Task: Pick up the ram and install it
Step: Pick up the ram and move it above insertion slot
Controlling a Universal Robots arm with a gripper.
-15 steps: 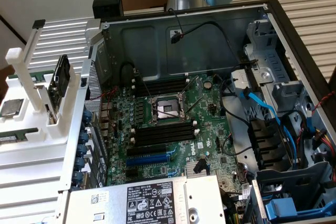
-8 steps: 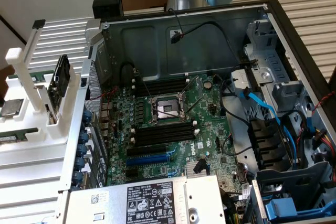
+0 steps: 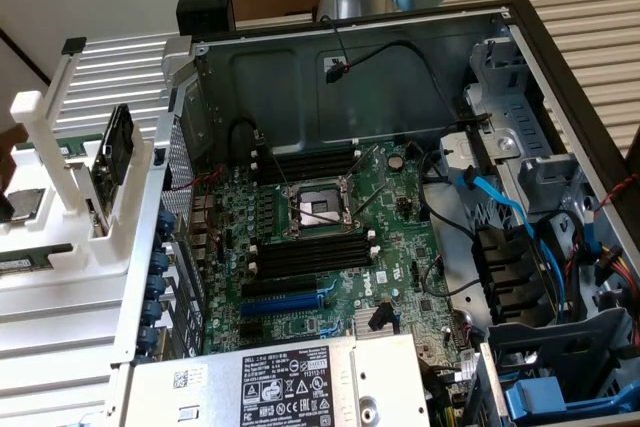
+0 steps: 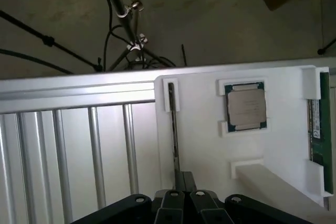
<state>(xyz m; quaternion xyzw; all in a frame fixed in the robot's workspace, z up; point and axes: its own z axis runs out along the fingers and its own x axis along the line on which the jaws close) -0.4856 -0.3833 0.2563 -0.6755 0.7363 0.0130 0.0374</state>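
The ram (image 4: 317,129) is a long, thin, green stick with a small pale label. It lies along one edge of the white holder (image 4: 278,150), tucked under little white tabs at its ends. It looks light and stiff, but it could likely snap or get scratched if it were bent or squeezed too hard. The safest place to hold it is probably the middle of its long sides, away from the row of tiny metal teeth, and the tabs mean it should probably come out straight, not sideways. The gripper (image 4: 184,181) is closed, with its fingers pressed together and nothing seen between them. It is lined up with a thin dark strip (image 4: 173,129) that stands in a slot of the holder. It is hard to tell what that strip is, or if the fingers touch it. A square silver chip (image 4: 245,106) rests in its own corner frame between the strip and the ram, so the ram is well apart from the gripper. The holder sits on a ridged metal table (image 4: 73,150). In the exterior view, the open computer case (image 3: 520,37) lies beside the holder. Its black memory slots (image 3: 305,255) sit on both sides of a square socket (image 3: 318,209). Black wires (image 3: 440,162) and blue cables (image 3: 500,202) hang close by, and the tall case walls leave a tight way in.
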